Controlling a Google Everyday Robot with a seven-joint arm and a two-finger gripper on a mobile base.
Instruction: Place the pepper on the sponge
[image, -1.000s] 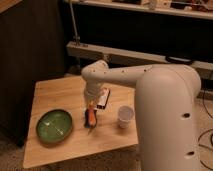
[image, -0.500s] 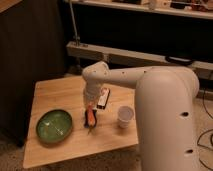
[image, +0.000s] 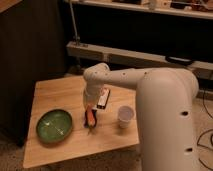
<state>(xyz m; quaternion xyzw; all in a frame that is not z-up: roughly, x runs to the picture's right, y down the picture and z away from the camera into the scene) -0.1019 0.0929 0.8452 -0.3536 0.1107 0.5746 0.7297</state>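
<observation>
One pepper (image: 90, 117) below my gripper (image: 89, 108), long axis near-far, over sponge (image: 93, 126); my grip: cannot tell.

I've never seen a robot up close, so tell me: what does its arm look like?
The arm is thick, smooth and off-white, built of rounded tube-like segments with bulging joints and small dark dots on the shell. No loose cables show on it. Its gripper sits over the wooden table by the pepper.
</observation>
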